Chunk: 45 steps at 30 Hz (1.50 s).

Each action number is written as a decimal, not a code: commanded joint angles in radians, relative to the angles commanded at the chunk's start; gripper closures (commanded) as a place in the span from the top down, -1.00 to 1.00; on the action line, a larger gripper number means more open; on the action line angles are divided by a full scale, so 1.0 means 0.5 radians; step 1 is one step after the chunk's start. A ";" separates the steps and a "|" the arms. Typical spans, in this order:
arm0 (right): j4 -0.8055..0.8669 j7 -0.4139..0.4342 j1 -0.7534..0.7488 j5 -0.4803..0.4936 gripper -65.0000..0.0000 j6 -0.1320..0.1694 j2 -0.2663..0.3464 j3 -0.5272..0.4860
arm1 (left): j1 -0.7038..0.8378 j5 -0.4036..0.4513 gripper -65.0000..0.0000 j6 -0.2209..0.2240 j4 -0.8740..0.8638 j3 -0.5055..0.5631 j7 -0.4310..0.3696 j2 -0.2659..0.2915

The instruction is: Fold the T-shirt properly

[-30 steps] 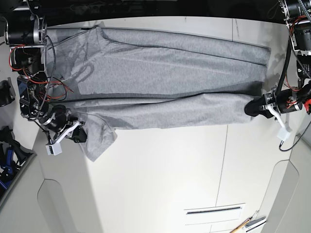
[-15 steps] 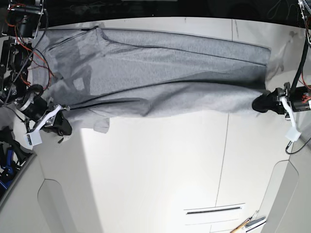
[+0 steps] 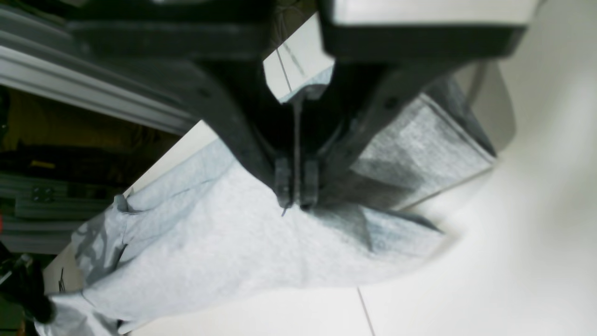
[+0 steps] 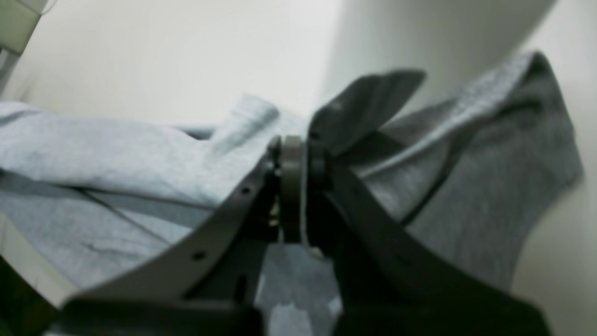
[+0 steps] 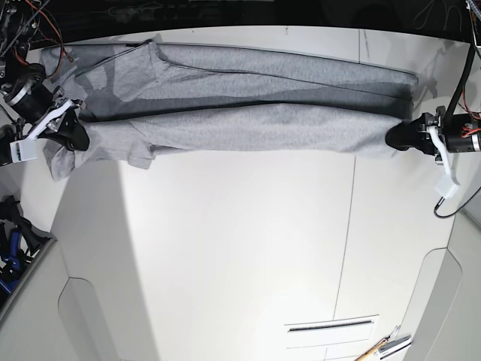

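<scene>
Raised edge of the T-shirt (image 5: 270, 128) has travelled up the base view, toward the far strip, compared with half a second ago; the right gripper (image 5: 77, 138) has gone up and outward with it, while the left gripper (image 5: 397, 137) sits close to where it was.

Right side, at the base view's left: fingers together, clamped on the shirt's near edge, fabric passing between them in the wrist view. A loose flap (image 5: 140, 155) hangs just beside that grip.

Centre: the shirt lies across the far part of the table (image 5: 240, 248), its long axis running from one gripper to the other. The lifted layer spans the two grips and partly covers the layer beneath; the far strip remains exposed beyond it.

Left side: fingers together on the opposite end of the same edge, a corner of cloth protruding past them.

Finding: I judge this a lengthwise fold in progress. The far strip lies beyond both hands, across the held edge; neither arm is clearly nearer. I should carry both ends away together, keeping the edge parallel. Risk: the flap may tuck under crookedly.
</scene>
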 joint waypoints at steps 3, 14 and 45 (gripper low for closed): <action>-0.001 0.006 -0.063 -0.002 -1.00 0.000 -0.005 0.000 | 0.043 0.001 -1.00 0.000 0.000 0.000 0.000 0.000; -0.014 -0.067 -0.102 -0.127 -0.13 -0.026 -0.114 0.001 | 0.126 0.060 -0.18 0.000 0.000 0.000 0.000 0.000; -0.092 0.017 0.053 -0.190 -1.00 -0.002 -0.114 -0.049 | 0.448 0.663 0.26 0.000 -0.002 -0.488 -0.496 0.383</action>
